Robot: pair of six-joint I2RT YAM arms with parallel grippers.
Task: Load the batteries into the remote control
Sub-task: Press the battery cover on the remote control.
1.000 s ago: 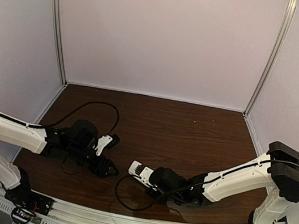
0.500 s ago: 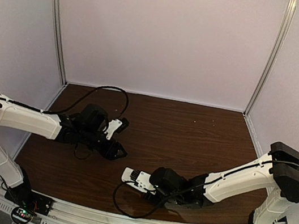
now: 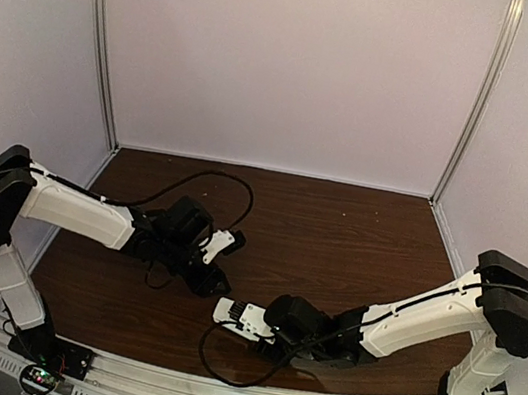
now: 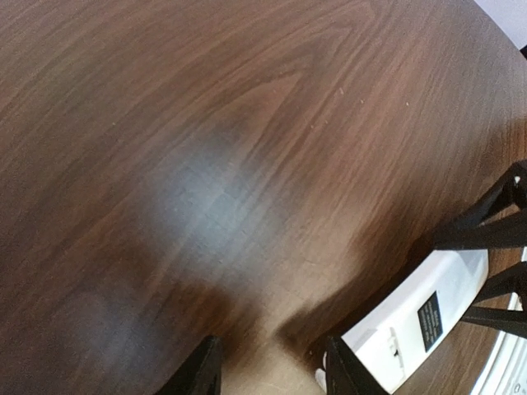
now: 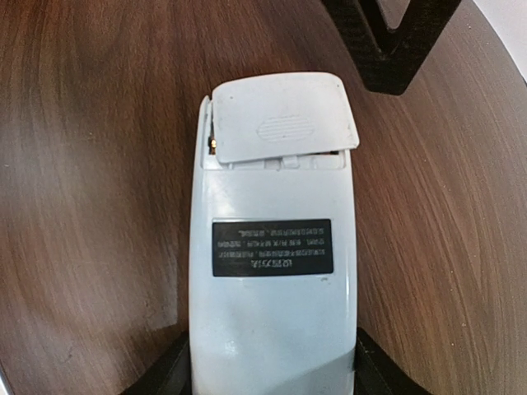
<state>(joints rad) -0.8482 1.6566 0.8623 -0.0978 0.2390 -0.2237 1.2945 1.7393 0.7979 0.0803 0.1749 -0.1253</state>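
The white remote control (image 5: 272, 271) lies back-up on the table with a black label on it. My right gripper (image 5: 272, 380) is shut on its near end. Its battery cover (image 5: 284, 115) lies askew over the recess at the far end. A small gold glint (image 5: 212, 145) shows at the cover's left edge; no whole battery is visible. My left gripper (image 4: 272, 380) is open and empty, low over bare wood just beyond the remote's (image 4: 420, 317) far end. In the top view the left gripper (image 3: 211, 278) is close to the remote (image 3: 236, 314).
The brown wooden table (image 3: 340, 231) has white walls at the back and sides. A black cable (image 3: 208, 180) loops behind the left arm. Another cable (image 3: 210, 349) curls by the right gripper near the front edge.
The left arm has swung right and forward, bringing its gripper close to the remote's far end. The right gripper shifted the remote slightly left, then held still.
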